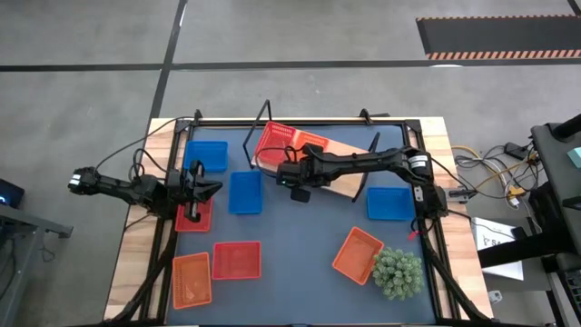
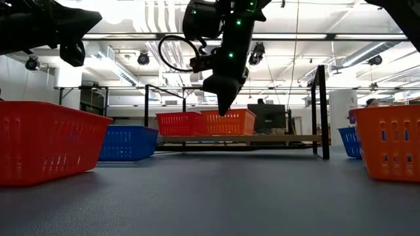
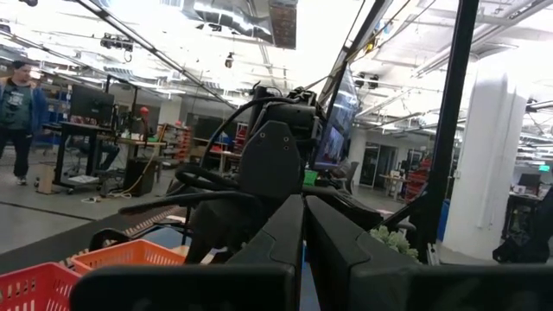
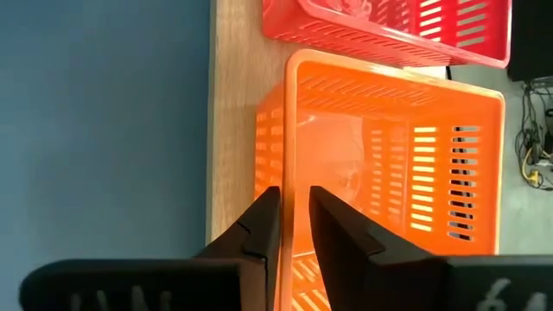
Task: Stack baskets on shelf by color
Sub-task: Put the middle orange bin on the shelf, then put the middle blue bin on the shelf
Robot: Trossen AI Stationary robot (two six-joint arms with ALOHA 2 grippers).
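I'm holding the right gripper (image 4: 294, 220) — fingers slightly parted — astride the rim of the orange basket (image 4: 380, 173); light, stiff mesh — I'd pinch its rim.

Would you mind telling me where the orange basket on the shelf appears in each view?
High view: orange basket, top centre.
Low view: centre, on the shelf.
Left wrist view: cannot tell.
Right wrist view: centre-right.
Shared landmark: red basket beside it.

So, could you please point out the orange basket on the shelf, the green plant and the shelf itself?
orange basket (image 4: 393, 173): right wrist view, inside floor.
green plant (image 1: 398, 272): high view, middle of foliage.
shelf (image 4: 233, 130): right wrist view, bare wooden board.
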